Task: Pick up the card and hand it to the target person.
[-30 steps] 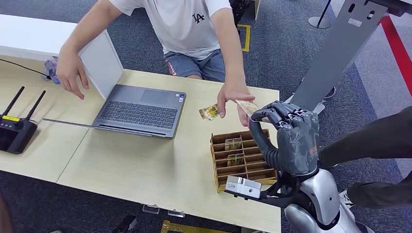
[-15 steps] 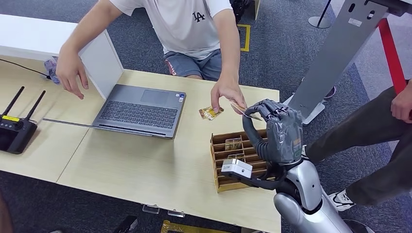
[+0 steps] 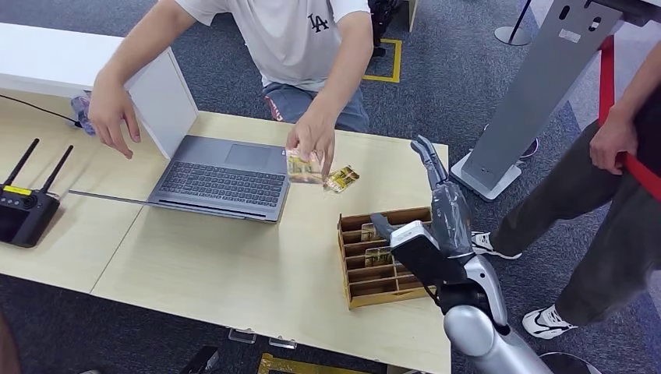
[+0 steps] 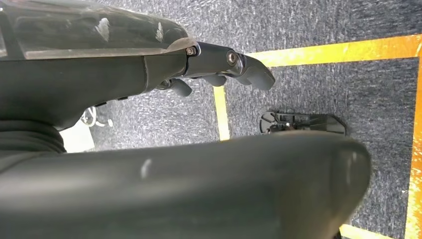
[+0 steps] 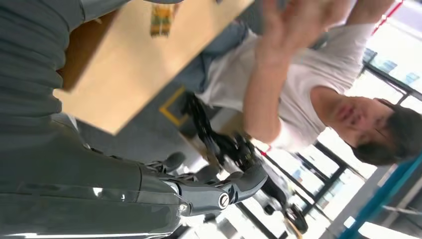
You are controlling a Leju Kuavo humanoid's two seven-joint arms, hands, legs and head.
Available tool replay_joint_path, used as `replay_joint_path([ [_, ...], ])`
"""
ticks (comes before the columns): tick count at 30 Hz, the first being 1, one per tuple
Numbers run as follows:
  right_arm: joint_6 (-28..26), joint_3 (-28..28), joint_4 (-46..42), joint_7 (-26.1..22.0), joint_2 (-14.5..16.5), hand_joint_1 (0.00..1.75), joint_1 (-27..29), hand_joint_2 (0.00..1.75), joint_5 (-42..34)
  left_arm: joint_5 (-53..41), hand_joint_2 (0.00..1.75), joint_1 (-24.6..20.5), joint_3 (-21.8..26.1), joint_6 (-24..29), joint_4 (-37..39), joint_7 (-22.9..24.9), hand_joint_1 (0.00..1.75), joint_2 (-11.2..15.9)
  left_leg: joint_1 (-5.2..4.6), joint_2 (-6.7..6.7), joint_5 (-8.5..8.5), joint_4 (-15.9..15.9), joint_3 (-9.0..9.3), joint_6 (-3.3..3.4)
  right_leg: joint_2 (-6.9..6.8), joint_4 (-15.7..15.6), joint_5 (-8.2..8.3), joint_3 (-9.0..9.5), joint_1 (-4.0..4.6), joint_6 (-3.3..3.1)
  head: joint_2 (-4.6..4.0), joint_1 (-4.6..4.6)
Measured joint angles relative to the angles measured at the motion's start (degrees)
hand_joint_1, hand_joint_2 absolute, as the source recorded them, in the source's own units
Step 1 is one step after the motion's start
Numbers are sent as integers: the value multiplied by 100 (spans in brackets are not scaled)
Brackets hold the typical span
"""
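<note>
The card (image 3: 304, 166), thin, light and probably stiff, best pinched by an edge, was held by the person's hand (image 3: 313, 137); the right hand (image 3: 443, 204) was spread wide and empty.

1. The left hand (image 4: 149, 64) hangs over the floor, its dark fingers (image 4: 249, 69) stretched out and holding nothing
2. Grey speckled carpet (image 4: 318, 74) lies beneath it, marked with yellow tape lines (image 4: 343, 50)
3. A flat black object (image 4: 303, 122) rests on the carpet beside one tape line
4. A white object (image 4: 79, 137) with a thin cable lies on the carpet nearby
</note>
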Motion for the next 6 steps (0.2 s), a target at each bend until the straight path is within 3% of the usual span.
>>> replay_joint_path([
  [6, 667, -254, -132, 553, -222, 0, 388, 175, -949, 50, 0, 12, 0, 19, 1, 78, 0, 7, 0, 0, 0, 0, -2, 0, 0, -3, 0, -3, 0, 0, 0, -1],
])
